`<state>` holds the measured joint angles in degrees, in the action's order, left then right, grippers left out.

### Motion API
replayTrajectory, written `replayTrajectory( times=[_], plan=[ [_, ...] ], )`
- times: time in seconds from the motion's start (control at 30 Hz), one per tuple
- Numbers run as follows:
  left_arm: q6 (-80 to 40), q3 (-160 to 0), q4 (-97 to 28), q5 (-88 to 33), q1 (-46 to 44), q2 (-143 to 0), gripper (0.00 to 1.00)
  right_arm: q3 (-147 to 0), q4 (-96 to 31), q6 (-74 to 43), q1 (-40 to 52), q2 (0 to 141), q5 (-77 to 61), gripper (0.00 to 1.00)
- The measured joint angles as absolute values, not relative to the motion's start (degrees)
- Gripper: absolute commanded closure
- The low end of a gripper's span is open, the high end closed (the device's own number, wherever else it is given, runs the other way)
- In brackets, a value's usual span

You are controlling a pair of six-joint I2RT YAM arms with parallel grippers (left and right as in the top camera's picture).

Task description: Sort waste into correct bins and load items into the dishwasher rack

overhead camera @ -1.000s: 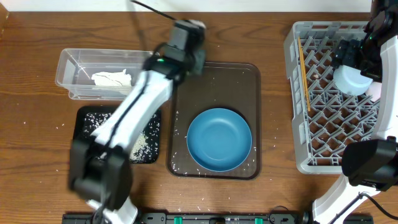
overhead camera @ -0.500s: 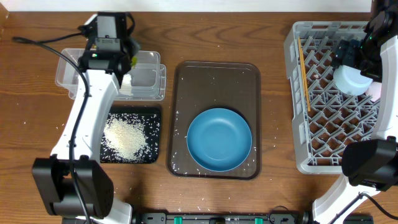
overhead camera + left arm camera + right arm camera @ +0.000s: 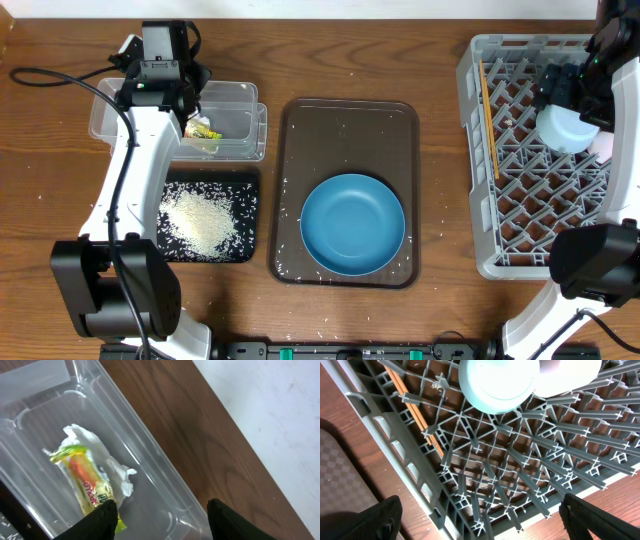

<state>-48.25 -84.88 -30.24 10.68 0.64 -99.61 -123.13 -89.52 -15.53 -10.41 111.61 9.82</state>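
Over the tub [image 3: 240, 120] at ten o'clock, your left claw [image 3: 161, 515] gapes empty above the wrapper [image 3: 82, 480]; next, fetch the plate [image 3: 352, 224].

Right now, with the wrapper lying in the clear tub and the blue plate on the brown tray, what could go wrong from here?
The left gripper stands open well above the clear tub, both fingers high over the snack wrapper; lifting away should neither snag it nor shift the tub. The blue plate lies flat on the brown tray among loose rice grains, so a rim grasp may slip and scatter them.
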Motion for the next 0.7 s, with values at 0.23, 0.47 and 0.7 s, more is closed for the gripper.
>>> replayTrajectory(
  times=[0.23,0.47,0.7],
  plan=[
    [-47.92,-84.77,-34.98,12.23,1.13,-93.23,0.34,-123.13,-89.52,-15.53,-10.41,111.61,9.82,0.01],
    [-46.15,-84.86,-48.53,25.17,8.16,-76.16,0.2,-123.13,-89.54,-15.51,-10.41,111.63,9.82,0.01],
    [-45.21,-84.86,-59.83,31.79,19.44,-69.49,0.14,-123.13,-89.52,-15.53,-10.41,111.63,9.82,0.01]
  ],
)
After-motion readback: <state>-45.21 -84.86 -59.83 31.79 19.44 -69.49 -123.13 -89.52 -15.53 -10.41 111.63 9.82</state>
